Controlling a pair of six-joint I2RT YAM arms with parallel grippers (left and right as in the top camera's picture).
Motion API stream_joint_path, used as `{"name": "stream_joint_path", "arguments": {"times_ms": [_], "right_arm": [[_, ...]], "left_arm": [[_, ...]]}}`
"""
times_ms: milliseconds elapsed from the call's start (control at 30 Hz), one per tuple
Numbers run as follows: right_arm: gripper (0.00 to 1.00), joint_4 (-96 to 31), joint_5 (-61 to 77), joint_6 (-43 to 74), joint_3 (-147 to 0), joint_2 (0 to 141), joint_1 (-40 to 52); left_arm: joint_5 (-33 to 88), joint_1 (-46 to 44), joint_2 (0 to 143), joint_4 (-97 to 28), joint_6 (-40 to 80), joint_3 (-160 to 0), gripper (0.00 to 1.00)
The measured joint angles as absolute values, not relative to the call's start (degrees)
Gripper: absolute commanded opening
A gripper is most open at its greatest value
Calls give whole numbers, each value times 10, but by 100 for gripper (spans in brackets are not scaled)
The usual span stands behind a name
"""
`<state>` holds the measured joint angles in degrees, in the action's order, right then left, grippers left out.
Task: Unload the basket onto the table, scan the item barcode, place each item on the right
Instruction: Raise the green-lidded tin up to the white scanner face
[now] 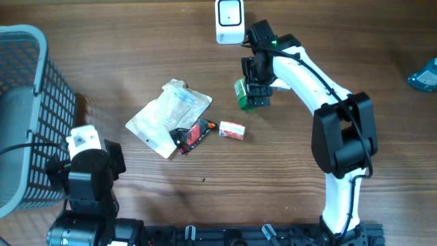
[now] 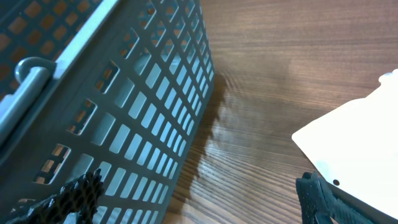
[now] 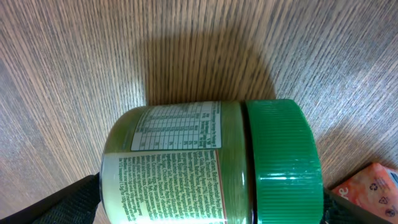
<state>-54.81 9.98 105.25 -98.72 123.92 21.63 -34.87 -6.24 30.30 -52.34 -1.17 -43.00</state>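
A green jar (image 3: 211,162) with a ribbed green cap and a printed label lies on its side on the wooden table, also seen as the jar (image 1: 244,96) in the overhead view. My right gripper (image 3: 208,211) hangs over it, open, one black finger by the jar's base and the other by the cap. No barcode shows on the label face turned up. The white scanner (image 1: 229,19) stands at the table's far edge, just behind the jar. My left gripper (image 2: 196,205) is open and holds nothing, high over the table between the basket and a white pouch.
A grey mesh basket (image 1: 31,102) fills the left side. A white pouch (image 1: 169,115), a black and red packet (image 1: 191,134) and a small red box (image 1: 232,130) lie mid-table. A blue object (image 1: 425,75) sits at the right edge.
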Motion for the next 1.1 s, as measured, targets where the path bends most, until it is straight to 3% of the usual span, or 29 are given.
{"name": "stream_joint_path", "arguments": {"times_ms": [333, 500, 900, 1100], "right_arm": [[100, -554, 84, 982, -987, 1239, 216], [84, -561, 79, 963, -987, 1239, 216], [78, -559, 84, 912, -987, 1239, 216], [77, -525, 190, 881, -987, 1240, 214]], "left_arm": [[-349, -62, 313, -523, -12, -430, 100], [-349, -62, 313, -523, -12, -430, 100], [-349, -62, 313, -523, -12, -430, 100], [-349, -62, 313, -523, -12, -430, 100]]}}
